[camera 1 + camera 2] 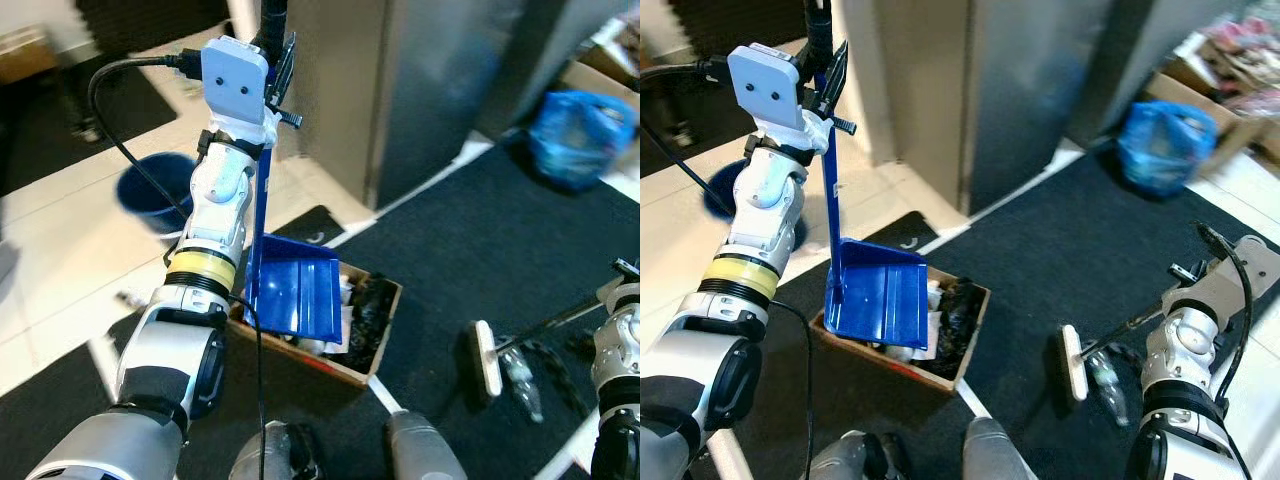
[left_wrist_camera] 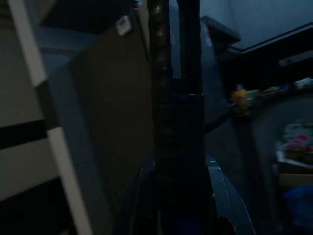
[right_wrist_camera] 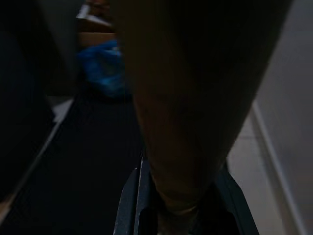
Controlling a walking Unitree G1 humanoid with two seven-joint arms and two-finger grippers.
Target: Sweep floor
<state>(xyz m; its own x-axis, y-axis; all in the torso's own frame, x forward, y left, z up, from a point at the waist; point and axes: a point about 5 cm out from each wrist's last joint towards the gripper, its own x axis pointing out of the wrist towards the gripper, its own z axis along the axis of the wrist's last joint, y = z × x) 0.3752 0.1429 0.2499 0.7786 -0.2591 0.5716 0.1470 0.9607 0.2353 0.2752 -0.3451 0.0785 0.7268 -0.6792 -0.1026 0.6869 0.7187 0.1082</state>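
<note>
Your left gripper point(image 1: 825, 60) is clamped on the upright handle of the blue dustpan point(image 1: 878, 293), whose pan hangs below it, tipped over the cardboard box point(image 1: 955, 362). Your right gripper, well to the right of the box, holds the broom point(image 1: 1076, 362) by its handle, with the brush head over the dark mat.

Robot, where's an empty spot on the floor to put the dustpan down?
The dark carpet lies bare between the cardboard box, the grey cabinet and the blue bag. It is crowded at the box, where the blue dustpan hangs from the left gripper, and near the brush by the right arm.
</note>
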